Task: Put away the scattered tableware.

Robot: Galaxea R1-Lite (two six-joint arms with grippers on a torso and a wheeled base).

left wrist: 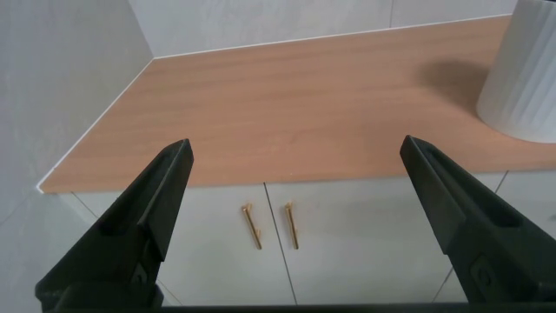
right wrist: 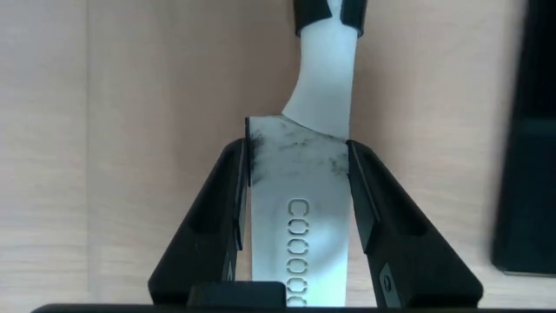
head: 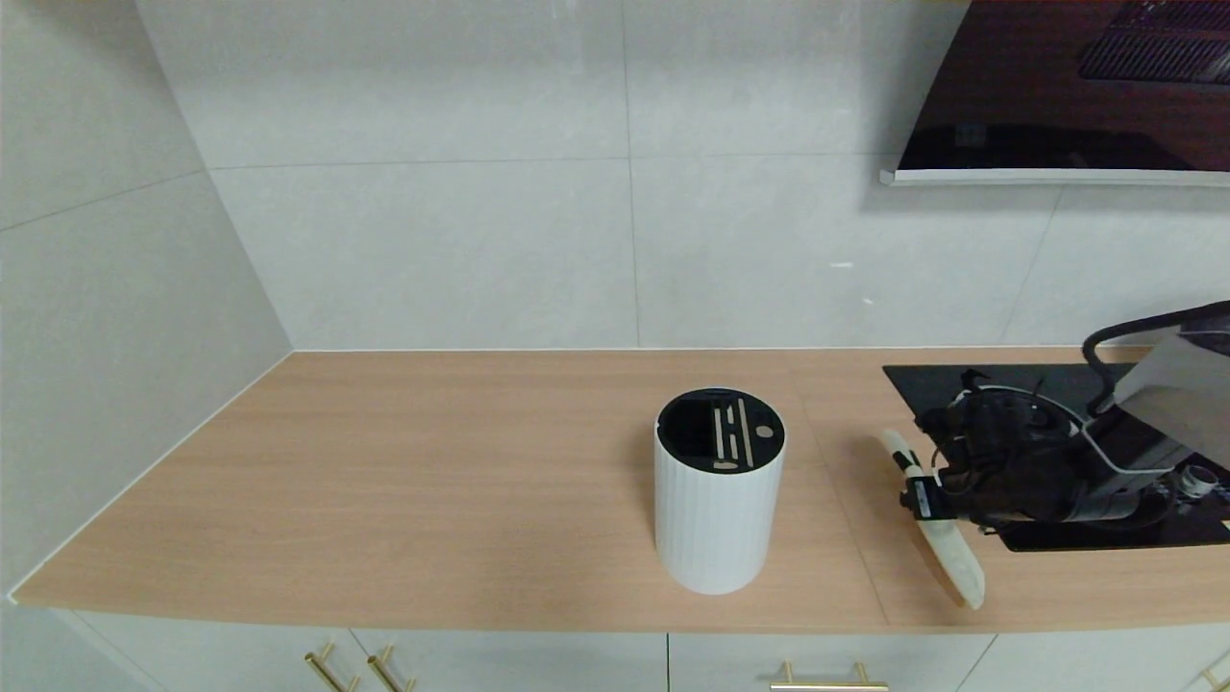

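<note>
Grey tiles back a wooden counter holding a white ribbed holder with a black slotted top; a white flat-bladed knife is held beside it. In front of the counter the left gripper is wide open. Up close, the right gripper pinches the blade near the handle. The knife looks stiff, light and slippery, and it may chip.

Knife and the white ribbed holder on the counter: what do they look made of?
Knife: the blade is matte white with grey smudges and no metallic shine, so likely ceramic, possibly coated steel. Ribbed holder: matte white fluted wall with a black slotted top. It could be plastic or unglazed ceramic; the look does not settle which.
</note>
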